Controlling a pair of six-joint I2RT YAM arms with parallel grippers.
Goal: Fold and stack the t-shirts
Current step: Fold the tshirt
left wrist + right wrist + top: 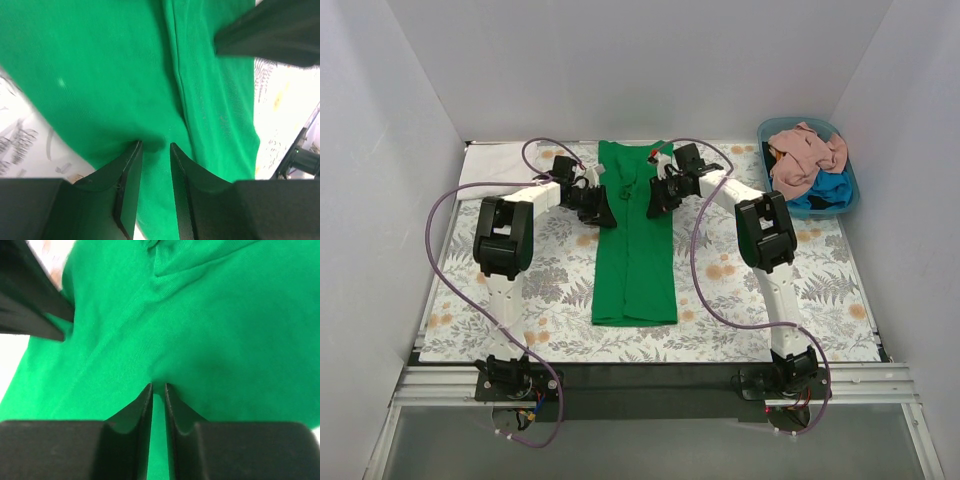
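A bright green t-shirt (634, 255) lies folded into a long narrow strip down the middle of the table, collar at the far end. My left gripper (600, 212) is at its left edge and my right gripper (655, 203) at its right edge, both on the upper third. In the left wrist view the left gripper (155, 146) has green cloth (100, 75) between jaws a narrow gap apart. In the right wrist view the right gripper (158, 385) is nearly closed, with the cloth (225, 330) puckered at its tips. Salmon-pink (807, 155) and blue (828, 190) shirts lie in a tub.
The blue plastic tub (850, 195) stands at the back right corner. A white cloth (505, 158) lies flat at the back left. The floral table covering (770, 300) shows on both sides of the green strip. White walls close in the table.
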